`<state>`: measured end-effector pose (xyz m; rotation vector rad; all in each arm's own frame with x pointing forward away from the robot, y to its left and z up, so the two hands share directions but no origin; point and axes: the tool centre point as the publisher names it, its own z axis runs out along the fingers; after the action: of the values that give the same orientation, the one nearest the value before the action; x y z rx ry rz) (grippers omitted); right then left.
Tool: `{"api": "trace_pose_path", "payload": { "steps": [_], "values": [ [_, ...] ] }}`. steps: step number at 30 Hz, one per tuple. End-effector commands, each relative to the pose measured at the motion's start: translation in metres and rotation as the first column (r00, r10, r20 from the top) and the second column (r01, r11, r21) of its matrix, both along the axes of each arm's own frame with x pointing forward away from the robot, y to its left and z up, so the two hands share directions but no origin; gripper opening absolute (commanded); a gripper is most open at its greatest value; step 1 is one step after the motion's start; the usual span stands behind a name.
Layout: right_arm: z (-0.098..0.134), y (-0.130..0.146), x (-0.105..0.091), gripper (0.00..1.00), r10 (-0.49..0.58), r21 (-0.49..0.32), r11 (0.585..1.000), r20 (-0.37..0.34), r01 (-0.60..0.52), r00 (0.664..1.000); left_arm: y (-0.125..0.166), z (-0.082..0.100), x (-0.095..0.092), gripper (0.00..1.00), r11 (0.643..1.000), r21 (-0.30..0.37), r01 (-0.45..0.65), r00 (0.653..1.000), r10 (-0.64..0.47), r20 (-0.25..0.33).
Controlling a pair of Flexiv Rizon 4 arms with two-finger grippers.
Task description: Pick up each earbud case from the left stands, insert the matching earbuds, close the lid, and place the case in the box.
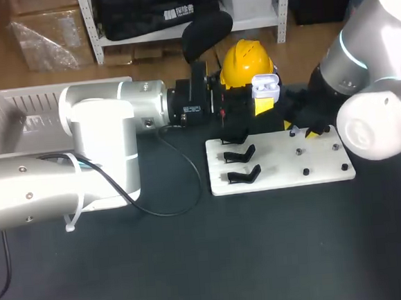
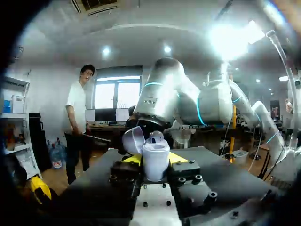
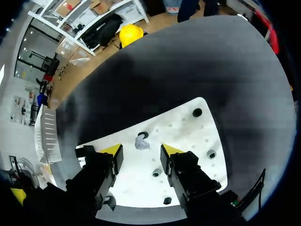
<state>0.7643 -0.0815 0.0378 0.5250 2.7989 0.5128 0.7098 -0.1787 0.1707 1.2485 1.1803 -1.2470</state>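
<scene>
Surface: matte black table (image 1: 195,261), flat and uniform.

Left arm (image 1: 102,137): thick white cylindrical links with a black wrist block. It enters from the left and extends across the far side of the table to the middle.

Right arm (image 1: 369,81): glossy white rounded joints. It enters from the right and hangs over the far end of the board.

Box (image 1: 10,116): white plastic crate with slotted walls, at the table's far left corner, partly hidden by the left arm.

Board (image 1: 279,178): flat white rectangular plate lying right of centre, dotted with short black pegs (image 3: 197,113).

Stands (image 1: 242,176): black angled cradles in a column along the board's left end.

Left gripper (image 1: 264,107): yellow tips pinch the earbud case (image 2: 155,160) from both sides. The case is smooth, white and rounded, stands upright, and is lifted above the table beyond the board's far edge. Its lid (image 2: 134,140) is hinged back. Something small and rounded sits in the case mouth; I cannot tell what it is.

Right gripper (image 3: 141,151): fingers spread, pointing down just above the board.

Earbud (image 3: 142,141): small pale curved piece lying on the white board, just ahead of the gap between the right gripper's fingers. I cannot tell whether either finger touches it.
</scene>
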Motion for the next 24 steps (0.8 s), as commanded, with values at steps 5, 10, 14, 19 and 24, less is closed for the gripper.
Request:
{"api": "trace_pose_path", "payload": {
  "steps": [5,10,14,19,24],
  "values": [
    [-0.005,0.002,0.004,0.50,0.003,0.001,1.000,-0.014,-0.003,1.000,0.000,0.000,0.000,0.00,1.000,-0.001,0.000,1.000,0.000,0.000],
    [-0.009,0.003,0.003,0.49,0.002,-0.001,1.000,-0.016,-0.002,1.000,0.000,0.000,0.000,0.00,1.000,-0.001,0.000,1.000,0.000,0.000],
    [-0.011,0.002,0.004,0.48,-0.002,0.002,1.000,-0.016,0.002,1.000,0.000,0.000,0.000,0.00,1.000,-0.001,0.000,1.000,0.000,0.000],
    [-0.012,0.001,0.006,0.47,-0.012,0.005,1.000,-0.013,0.013,1.000,0.000,0.000,0.000,0.00,1.000,-0.001,0.000,1.000,0.000,0.000],
    [-0.012,0.002,0.008,0.44,-0.014,0.007,1.000,-0.012,0.014,1.000,0.000,0.000,0.000,0.00,1.000,-0.001,0.000,1.000,0.000,0.000]
  ]
}}
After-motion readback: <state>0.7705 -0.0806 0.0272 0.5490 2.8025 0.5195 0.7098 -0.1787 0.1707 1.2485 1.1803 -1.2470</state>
